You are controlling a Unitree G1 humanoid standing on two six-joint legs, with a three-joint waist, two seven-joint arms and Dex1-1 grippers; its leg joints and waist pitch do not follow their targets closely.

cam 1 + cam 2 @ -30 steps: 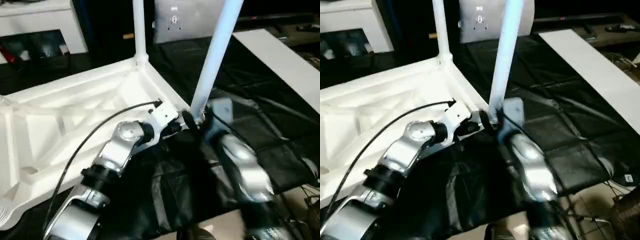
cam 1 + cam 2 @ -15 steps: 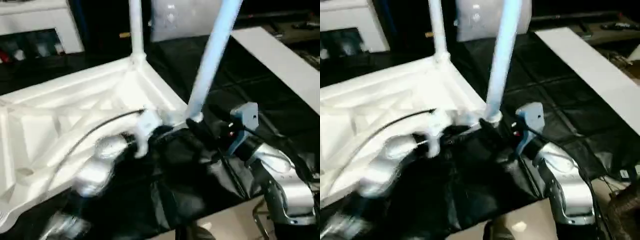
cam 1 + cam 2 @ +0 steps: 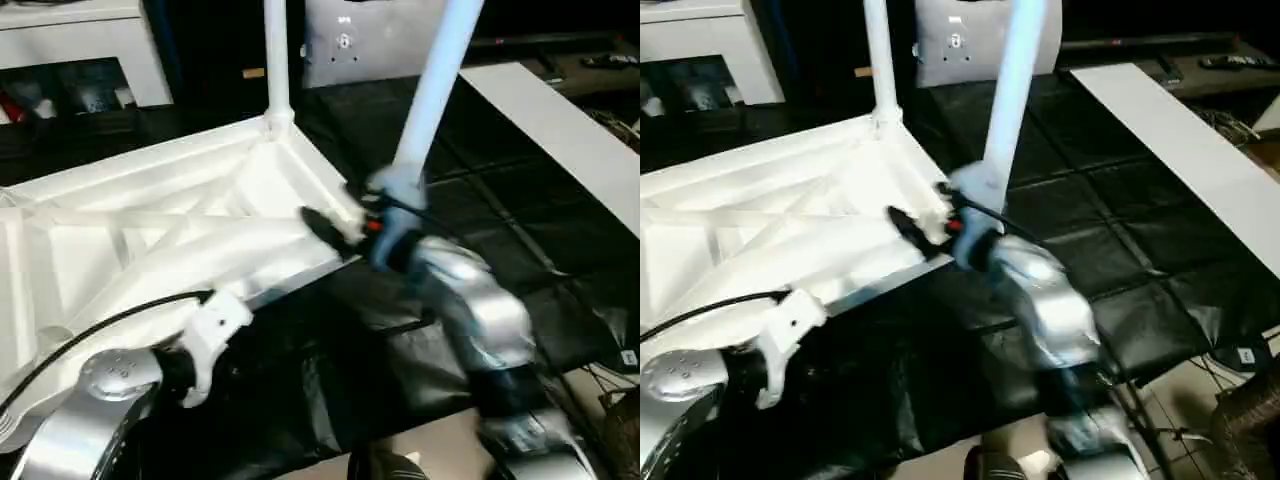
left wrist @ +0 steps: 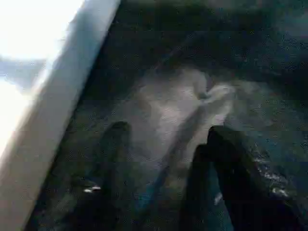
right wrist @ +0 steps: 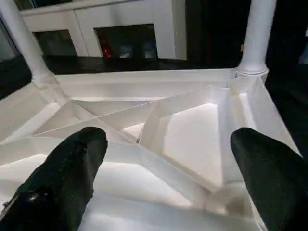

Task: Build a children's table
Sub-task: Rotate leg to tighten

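Left arm withdrawn from the near corner; left gripper [image 4: 163, 159] parted, empty. Right gripper [image 5: 163, 159] spread wide, empty, over the upturned tabletop [image 3: 150, 230] on the black mat [image 3: 480, 170]. Upright legs: near [image 3: 435, 80], far [image 3: 277, 60], a third [image 5: 21, 41]; fourth unconfirmed.

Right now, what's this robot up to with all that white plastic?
It is putting together a children's table. The white tabletop lies upside down on a black cloth, and legs already stand up from its corners, one at the far corner and one at the near corner. The right gripper is open, holding nothing, at the base of the near leg. The left gripper hangs over the cloth beside the tabletop's edge.
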